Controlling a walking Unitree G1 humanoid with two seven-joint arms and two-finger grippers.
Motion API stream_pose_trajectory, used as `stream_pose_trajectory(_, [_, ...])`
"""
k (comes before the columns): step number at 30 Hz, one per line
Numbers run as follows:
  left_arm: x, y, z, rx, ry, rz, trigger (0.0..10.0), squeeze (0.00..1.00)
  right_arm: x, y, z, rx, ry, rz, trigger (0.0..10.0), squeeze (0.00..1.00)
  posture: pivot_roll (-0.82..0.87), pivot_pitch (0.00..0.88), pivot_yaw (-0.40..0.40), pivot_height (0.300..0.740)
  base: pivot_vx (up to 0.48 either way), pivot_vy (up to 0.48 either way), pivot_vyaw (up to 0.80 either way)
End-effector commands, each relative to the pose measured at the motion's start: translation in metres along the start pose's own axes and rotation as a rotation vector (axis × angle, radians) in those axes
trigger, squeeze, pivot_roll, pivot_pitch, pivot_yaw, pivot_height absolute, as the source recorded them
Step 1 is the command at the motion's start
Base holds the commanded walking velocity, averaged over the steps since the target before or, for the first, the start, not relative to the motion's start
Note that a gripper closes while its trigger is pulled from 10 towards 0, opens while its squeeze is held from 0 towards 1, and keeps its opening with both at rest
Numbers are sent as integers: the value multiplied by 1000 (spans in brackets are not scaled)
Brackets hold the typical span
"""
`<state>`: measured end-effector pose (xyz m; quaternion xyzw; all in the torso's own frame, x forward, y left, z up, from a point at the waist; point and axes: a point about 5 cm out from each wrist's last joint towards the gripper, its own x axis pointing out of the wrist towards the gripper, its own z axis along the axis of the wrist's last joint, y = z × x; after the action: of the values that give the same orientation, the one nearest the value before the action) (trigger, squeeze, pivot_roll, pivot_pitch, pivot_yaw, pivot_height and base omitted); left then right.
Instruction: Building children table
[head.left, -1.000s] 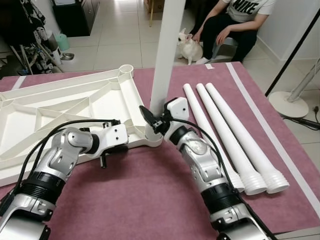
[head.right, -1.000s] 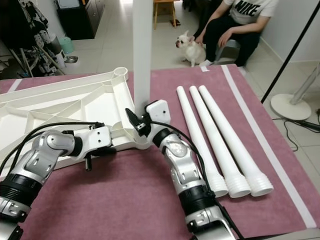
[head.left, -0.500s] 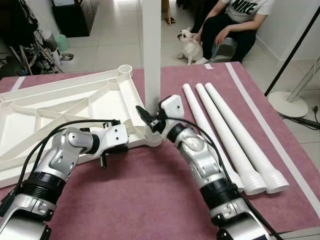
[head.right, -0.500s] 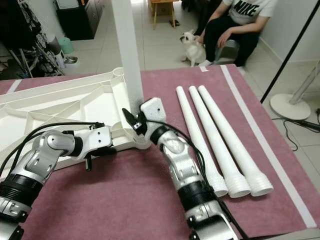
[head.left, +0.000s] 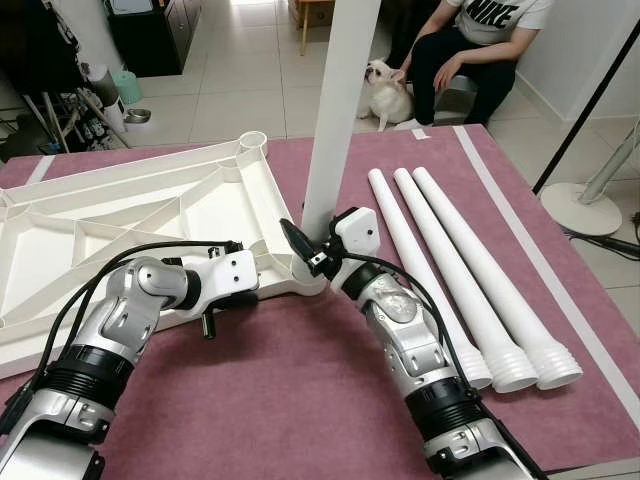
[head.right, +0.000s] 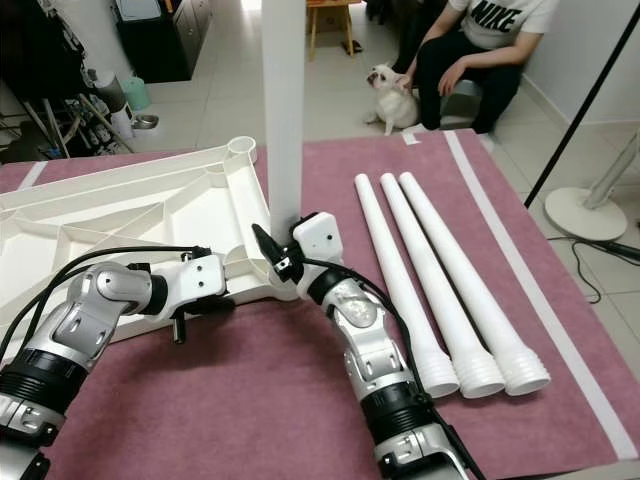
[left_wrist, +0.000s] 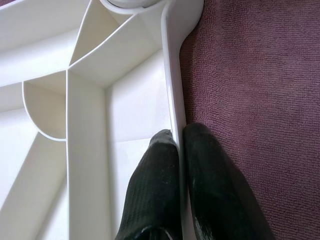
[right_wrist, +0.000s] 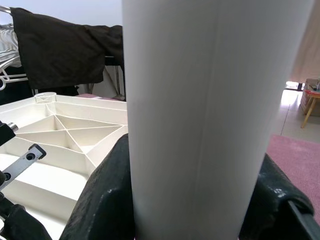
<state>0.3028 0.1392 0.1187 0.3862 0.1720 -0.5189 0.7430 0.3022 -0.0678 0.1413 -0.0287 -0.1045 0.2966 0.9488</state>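
L gripper (left_wrist: 177, 165) jaws clamped on tabletop (head.left: 120, 215) rim | R gripper (head.left: 312, 252) jaws clamped on leg (head.left: 335, 110)

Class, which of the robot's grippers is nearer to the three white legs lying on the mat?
Right. The right gripper clasps the upright leg, just beside the three lying legs. The left gripper pinches the tabletop's rim, farther to the robot's left.

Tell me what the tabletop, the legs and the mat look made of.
Tabletop: likely moulded plastic, white, slightly glossy, with thin stiffening ribs underneath.
Legs: probably the same white plastic, smooth tubes with ridged, threaded-looking ends.
Mat: maroon textile, matte, with a fine towel-like pile.
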Motion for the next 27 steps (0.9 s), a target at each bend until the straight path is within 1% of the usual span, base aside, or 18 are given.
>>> stream_pose_trajectory(1, [3, 4, -2, 12, 16, 133, 10000, 0, -14, -7, -30, 55, 149, -62, 10000, 0, 67, 0, 105, 740, 0, 0, 0])
stream_pose_trajectory(4, [3, 5, -2, 15, 16, 131, 10000, 0, -8, -12, -27, 65, 161, -92, 10000, 0, 67, 0, 108, 740, 0, 0, 0])
stream_pose_trajectory(7, [3, 5, -2, 15, 16, 131, 10000, 0, -8, -12, -27, 65, 161, -92, 10000, 0, 67, 0, 108, 740, 0, 0, 0])
stream_pose_trajectory(9, [4, 4, -1, 15, 16, 129, 10000, 0, -1, -16, -24, 33, 175, -98, 10000, 0, 67, 0, 108, 740, 0, 0, 0])
stream_pose_trajectory(10, [4, 4, -1, 15, 16, 129, 10000, 0, -1, -16, -24, 33, 175, -98, 10000, 0, 67, 0, 108, 740, 0, 0, 0])
stream_pose_trajectory(11, [4, 3, -2, 14, 16, 129, 10000, 0, 2, -17, -23, 10, 189, -93, 10000, 0, 69, 0, 105, 740, 0, 0, 0])
stream_pose_trajectory(13, [4, 3, -2, 12, 16, 129, 10000, 0, 6, -18, -20, -3, 196, -87, 10000, 0, 69, 0, 102, 740, 0, 0, 0])
stream_pose_trajectory(17, [5, 3, -2, 10, 15, 130, 10000, 0, 7, -18, -21, 1, 209, -88, 10000, 0, 69, 0, 101, 740, 0, 0, 0])
stream_pose_trajectory(19, [5, 3, -2, 9, 16, 131, 10000, 0, 7, -18, -20, -13, 205, -85, 10000, 0, 69, 0, 101, 740, 0, 0, 0])
stream_pose_trajectory(21, [4, 2, -3, 8, 17, 131, 10000, 0, 6, -15, -18, -20, 175, -86, 10000, 0, 69, 0, 101, 740, 0, 0, 0])
stream_pose_trajectory(27, [4, 2, -3, 7, 17, 132, 10000, 0, 4, -13, -17, -23, 154, -102, 10000, 0, 67, 0, 100, 740, 0, 0, 0])
